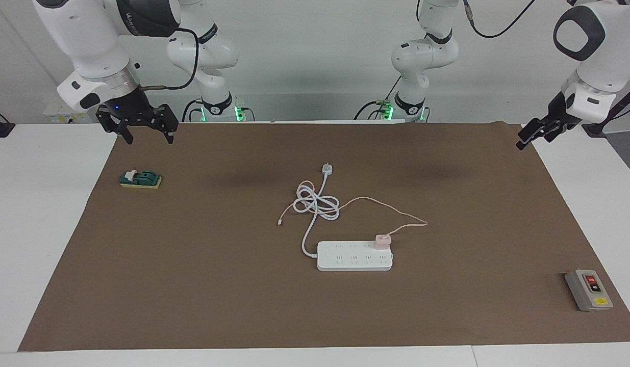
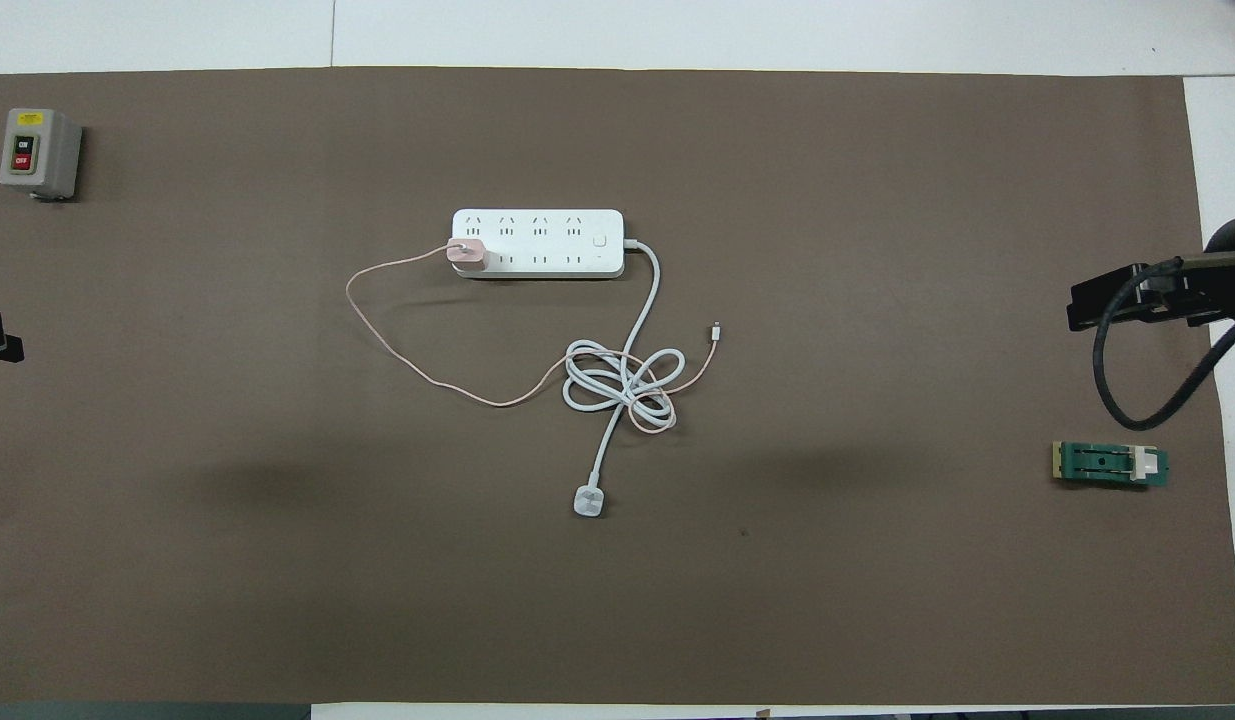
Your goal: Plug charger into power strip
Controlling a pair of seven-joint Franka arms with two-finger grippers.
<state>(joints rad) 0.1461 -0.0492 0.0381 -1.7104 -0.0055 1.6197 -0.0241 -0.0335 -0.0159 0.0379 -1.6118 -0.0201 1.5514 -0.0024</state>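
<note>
Charger (image 1: 382,240) sits plugged into the power strip (image 1: 354,256), in the end socket toward the left arm's end of the worktop, on the row nearer the robots. Power strip lies flat near the middle of the brown mat (image 1: 218,265), long side parallel to the worktop's long edges. Thin pink cable (image 2: 397,350) runs from the charger in a wide loop toward the robots and ends in a small connector (image 2: 716,329) lying on the mat. Thick white cord (image 2: 622,385) leaves the strip's other end, coils in a loose knot crossing the pink cable, and ends in a white plug (image 2: 589,501) lying nearer the robots.

Left gripper (image 1: 531,133) hangs by the middle of the mat's short edge at the left arm's end, jaws open and holding nothing. Right gripper (image 1: 142,130) hangs near the middle of the mat's short edge at the right arm's end, jaws open and empty.

Green and yellow switch block (image 1: 140,179) rests on the mat below the right gripper, apart from it. Grey button box (image 1: 589,289) lies at the mat's corner farthest from the robots at the left arm's end.
</note>
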